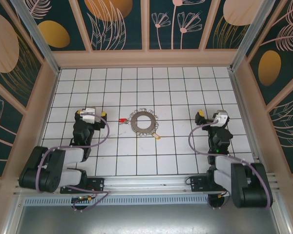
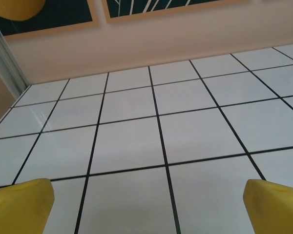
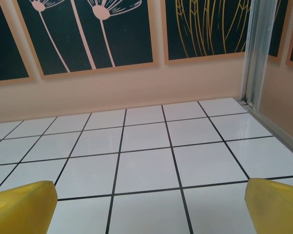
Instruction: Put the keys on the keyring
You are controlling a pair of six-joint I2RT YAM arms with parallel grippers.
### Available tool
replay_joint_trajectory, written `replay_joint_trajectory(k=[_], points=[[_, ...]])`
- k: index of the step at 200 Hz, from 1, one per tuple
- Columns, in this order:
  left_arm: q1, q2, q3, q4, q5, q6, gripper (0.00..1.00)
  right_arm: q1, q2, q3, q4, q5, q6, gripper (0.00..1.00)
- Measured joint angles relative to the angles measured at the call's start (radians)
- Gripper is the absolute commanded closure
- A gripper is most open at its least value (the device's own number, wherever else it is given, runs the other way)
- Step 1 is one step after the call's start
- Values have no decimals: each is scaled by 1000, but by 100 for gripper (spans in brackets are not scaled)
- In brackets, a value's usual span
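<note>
The keyring (image 1: 143,121), a flat grey metal ring fringed with small metal pieces, lies on the white tiled floor near the middle, with a yellow-orange tag (image 1: 157,136) at its lower right. The keys (image 1: 122,120), a tiny silvery piece with a red tag, lie just left of the ring, touching or almost touching its rim. My left gripper (image 1: 92,113) hovers to the left of the keys, open and empty; its yellow fingertips (image 2: 19,204) stand wide apart over bare tiles. My right gripper (image 1: 211,116) sits to the ring's right, open, its yellow fingertips (image 3: 22,207) wide over bare tiles.
Peach-framed walls with dark floral panels enclose the tiled floor (image 1: 136,92) on three sides. A metal corner post (image 3: 256,48) stands at the far right. The arm bases sit on a rail (image 1: 146,184) at the near edge.
</note>
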Motion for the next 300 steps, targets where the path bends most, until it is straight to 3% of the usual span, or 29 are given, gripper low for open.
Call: replay_joint_trajectory(k=[62, 102, 140, 213, 300], points=[[41, 91, 106, 19, -39, -18, 1, -6, 422, 12, 262, -26, -31, 1], [168, 175, 76, 124, -18, -102, 1, -3, 423, 132, 207, -19, -45, 1], [169, 183, 77, 137, -6, -130, 1, -63, 423, 168, 134, -61, -26, 1], [169, 183, 77, 141, -3, -143, 1, -61, 423, 220, 23, -59, -11, 1], [169, 183, 77, 144, -3, -143, 1, -61, 423, 220, 14, -55, -11, 1]])
